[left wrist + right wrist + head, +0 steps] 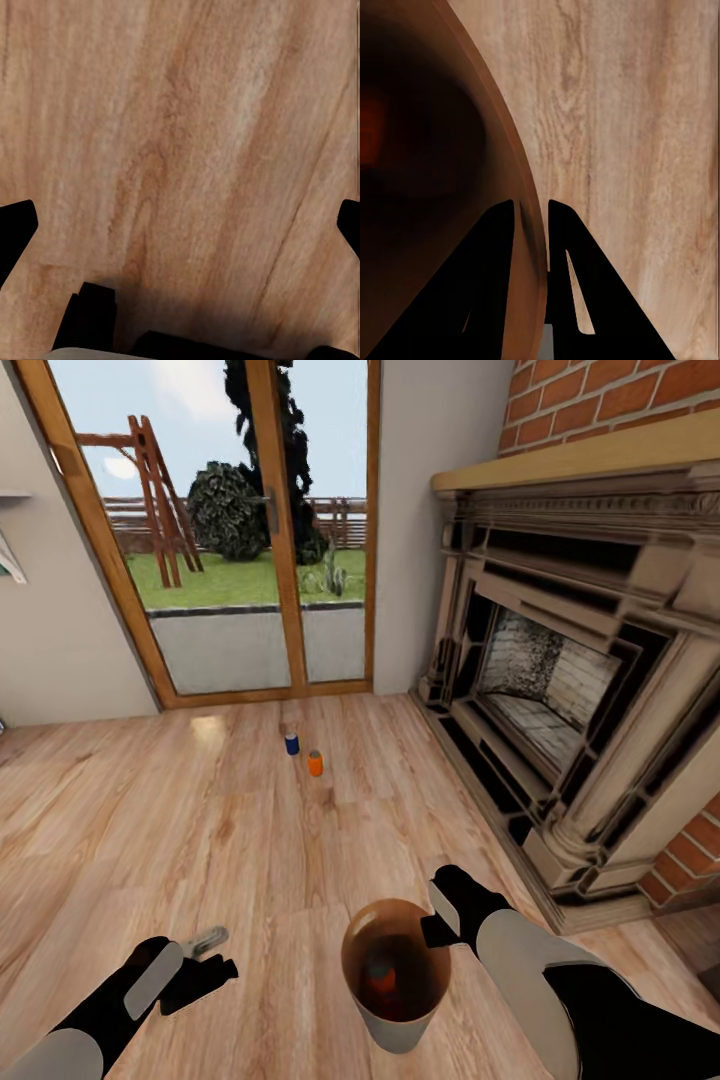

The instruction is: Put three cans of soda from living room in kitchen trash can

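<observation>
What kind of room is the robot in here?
Most likely a living room: an ornate dark-and-cream fireplace under a red brick column, wood-framed glass doors opening onto a garden, and a warm wood plank floor.

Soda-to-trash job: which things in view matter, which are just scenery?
Job:
- trash can, rim pinched by right gripper
- orange can inside it
- blue can and orange can on floor

Scenery:
- fireplace
- glass doors
- brick column

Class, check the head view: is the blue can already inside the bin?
No: the blue can stands on the floor beside an orange can, far from the bin.
</observation>
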